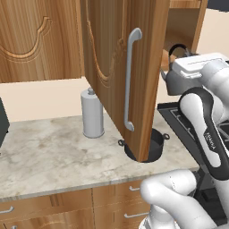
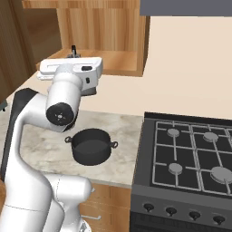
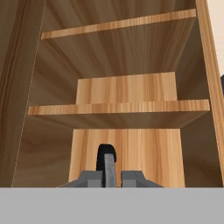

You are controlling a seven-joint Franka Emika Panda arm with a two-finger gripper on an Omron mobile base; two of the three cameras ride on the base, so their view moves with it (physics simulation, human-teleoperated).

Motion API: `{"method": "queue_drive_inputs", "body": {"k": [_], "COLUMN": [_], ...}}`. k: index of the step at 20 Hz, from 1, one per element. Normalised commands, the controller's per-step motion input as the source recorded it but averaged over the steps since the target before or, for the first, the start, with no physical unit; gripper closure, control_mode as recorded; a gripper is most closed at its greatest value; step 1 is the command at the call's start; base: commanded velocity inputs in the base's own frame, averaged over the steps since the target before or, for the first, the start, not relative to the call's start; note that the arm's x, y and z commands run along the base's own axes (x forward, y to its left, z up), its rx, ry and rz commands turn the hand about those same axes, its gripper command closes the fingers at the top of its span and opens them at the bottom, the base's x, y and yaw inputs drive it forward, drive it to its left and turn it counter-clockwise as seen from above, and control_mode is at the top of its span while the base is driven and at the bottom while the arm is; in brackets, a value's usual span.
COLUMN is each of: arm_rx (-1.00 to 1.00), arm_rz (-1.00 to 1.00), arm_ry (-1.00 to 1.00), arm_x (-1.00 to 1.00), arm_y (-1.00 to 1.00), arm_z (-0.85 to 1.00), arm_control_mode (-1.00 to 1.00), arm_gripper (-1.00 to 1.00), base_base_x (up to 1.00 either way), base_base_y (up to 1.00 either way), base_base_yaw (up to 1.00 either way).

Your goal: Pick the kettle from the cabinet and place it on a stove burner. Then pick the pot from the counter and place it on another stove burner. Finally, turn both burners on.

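Observation:
The grey kettle (image 1: 172, 82) hangs at the mouth of the open cabinet (image 2: 102, 43), above the counter (image 1: 49, 147). In the hand view my gripper (image 3: 109, 176) is shut on its thin black handle (image 3: 106, 156), with the shelves straight ahead. From the right, the white hand hides the kettle's body and just the handle's top (image 2: 73, 50) sticks up. The black pot (image 2: 92, 146) sits on the counter beside the stove; from the left, the cabinet door covers part of the pot (image 1: 157, 142). The burners (image 2: 173, 132) (image 2: 175, 168) are bare under the grates.
The open cabinet door (image 1: 112, 53) with its silver bar handle (image 1: 129, 80) hangs out over the counter, left of my arm. A tall grey canister (image 1: 92, 114) stands behind it. Stove knobs (image 2: 171, 210) line the front of the stove.

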Motion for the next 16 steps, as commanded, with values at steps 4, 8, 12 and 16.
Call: {"method": "queue_drive_inputs", "body": {"k": [4,8,12,16], "arm_rx": [0.0,0.0,0.0,0.0], "arm_rz": [0.0,0.0,0.0,0.0], "arm_ry": [0.0,0.0,0.0,0.0], "arm_x": [0.0,0.0,0.0,0.0], "arm_y": [0.0,0.0,0.0,0.0], "arm_z": [0.0,0.0,0.0,0.0], "arm_control_mode": [1.0,1.0,1.0,1.0], "arm_gripper": [1.0,1.0,1.0,1.0], "base_base_x": [-0.26,-0.41,-0.47,-0.41], "base_base_y": [-0.24,-0.4,-0.42,-0.44], "base_base_yaw": [-0.03,-0.02,0.0,0.0]}}
